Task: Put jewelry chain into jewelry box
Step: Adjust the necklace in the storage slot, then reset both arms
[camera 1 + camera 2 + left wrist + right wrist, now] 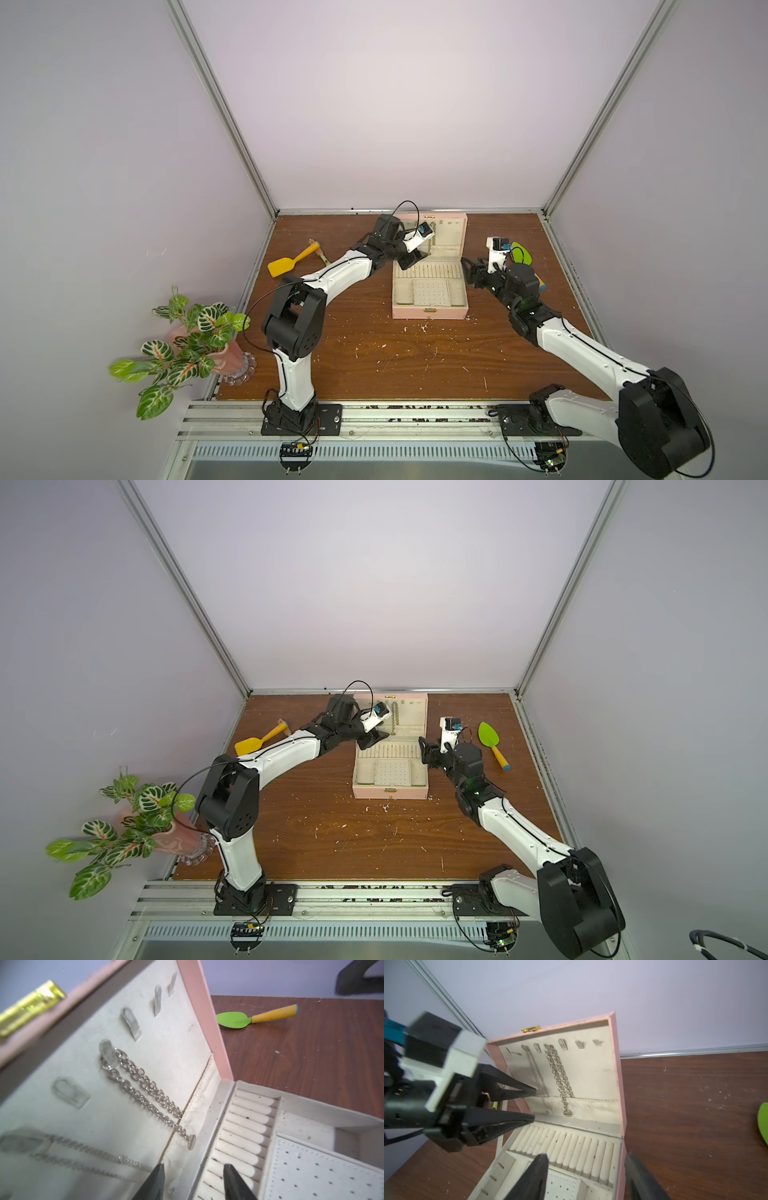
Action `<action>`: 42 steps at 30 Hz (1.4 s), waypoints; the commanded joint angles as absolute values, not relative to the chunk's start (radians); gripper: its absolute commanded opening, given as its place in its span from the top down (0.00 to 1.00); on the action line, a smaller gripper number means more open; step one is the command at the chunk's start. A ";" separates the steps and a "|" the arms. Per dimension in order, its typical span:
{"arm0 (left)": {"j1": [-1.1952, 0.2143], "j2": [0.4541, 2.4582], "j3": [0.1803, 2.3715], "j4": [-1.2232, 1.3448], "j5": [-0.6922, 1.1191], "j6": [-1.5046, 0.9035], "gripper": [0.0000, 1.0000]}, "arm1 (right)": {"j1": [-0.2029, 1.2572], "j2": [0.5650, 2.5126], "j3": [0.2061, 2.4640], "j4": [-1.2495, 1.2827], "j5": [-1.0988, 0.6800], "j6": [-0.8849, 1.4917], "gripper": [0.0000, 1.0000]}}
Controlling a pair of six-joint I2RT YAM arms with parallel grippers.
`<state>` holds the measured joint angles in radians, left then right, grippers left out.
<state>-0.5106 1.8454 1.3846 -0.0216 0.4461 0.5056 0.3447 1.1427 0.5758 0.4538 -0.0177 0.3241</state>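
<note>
The pink jewelry box (430,312) (390,793) stands open at the back middle of the table, lid upright. The chunky jewelry chain (145,1084) (559,1072) (394,719) hangs doubled from a hook on the cream lid lining (176,1043), its round piece low by the hinge. My left gripper (194,1165) (534,1103) (409,259) is open and empty at the lid's lower left, apart from the chain. My right gripper (586,1155) (471,270) is open and empty at the box's right side. Its fingers are at the box's right edge, near the hinge.
A thinner strand (535,1072) hangs on a lid hook left of the chain. A yellow spatula (286,262) lies left of the box. A green trowel (490,739) (234,1020) lies on the right. A potted plant (187,336) stands off the table's front left corner.
</note>
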 commanded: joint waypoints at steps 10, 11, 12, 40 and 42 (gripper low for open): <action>-0.419 1.373 0.799 0.266 0.190 0.160 0.06 | 0.131 1.056 0.433 0.490 -0.044 0.269 0.22; -0.400 1.327 0.742 0.297 0.135 0.126 0.00 | 0.108 1.067 0.437 0.476 -0.025 0.261 0.20; -0.377 1.270 0.682 0.323 0.068 0.093 0.01 | 0.088 1.079 0.440 0.471 -0.013 0.255 0.19; -0.053 1.541 0.177 1.353 -0.067 0.030 0.01 | -0.001 1.518 0.201 1.326 -0.094 -0.016 0.01; -0.021 1.538 0.220 1.265 -0.087 -0.022 0.01 | 0.003 1.546 0.214 1.336 -0.098 -0.021 0.01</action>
